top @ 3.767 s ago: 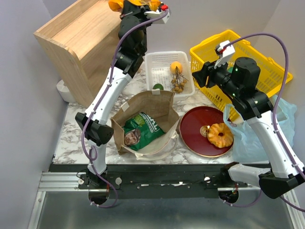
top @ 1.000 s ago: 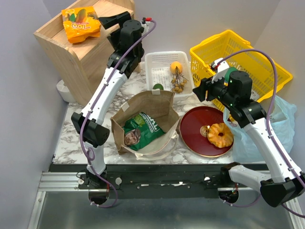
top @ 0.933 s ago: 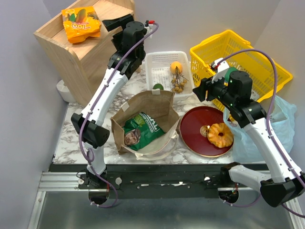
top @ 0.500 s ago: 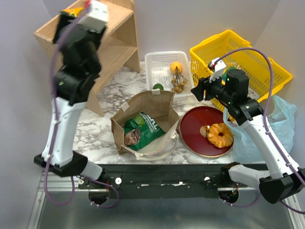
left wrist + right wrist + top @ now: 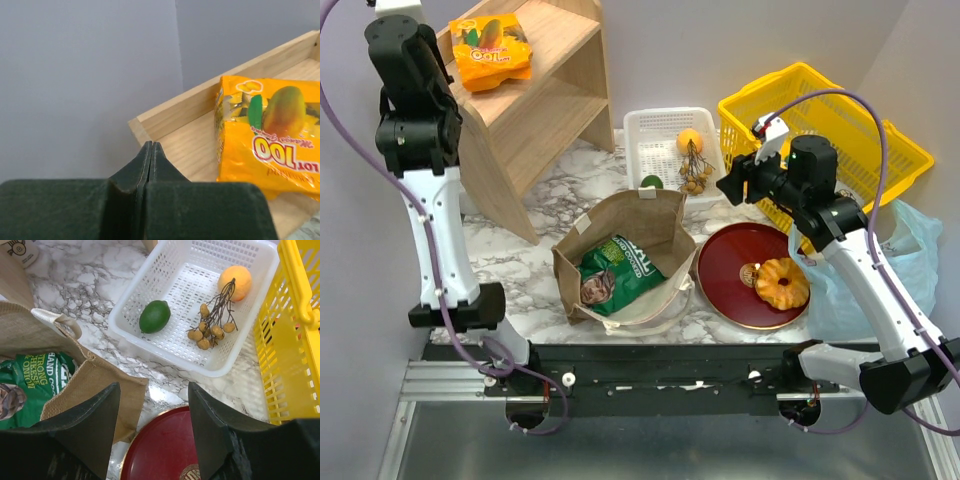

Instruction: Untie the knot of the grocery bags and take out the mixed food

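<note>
My left gripper [image 5: 151,146] is shut with nothing in it, beside the wooden shelf's corner, apart from the orange snack packet [image 5: 267,135] [image 5: 490,50] lying on top. My right gripper [image 5: 154,386] hangs open and empty above the marble between the brown paper bag [image 5: 650,225] and the red plate [image 5: 730,265]. A green snack packet [image 5: 618,270] lies inside the paper bag. The ring pastry [image 5: 782,282] sits on the plate. The light blue plastic bag [image 5: 895,255] lies crumpled at the right; its knot does not show.
A white basket [image 5: 165,347] behind the paper bag holds an orange fruit [image 5: 235,282], a green fruit [image 5: 155,316] and a brown stemmed bunch [image 5: 212,322]. The yellow basket [image 5: 840,110] stands at the back right. The wooden shelf [image 5: 535,110] fills the back left.
My left arm has swung from the shelf's right side to the far left and its gripper has shut empty. The orange packet has gone from the left gripper onto the shelf. The right gripper drifted slightly left.
</note>
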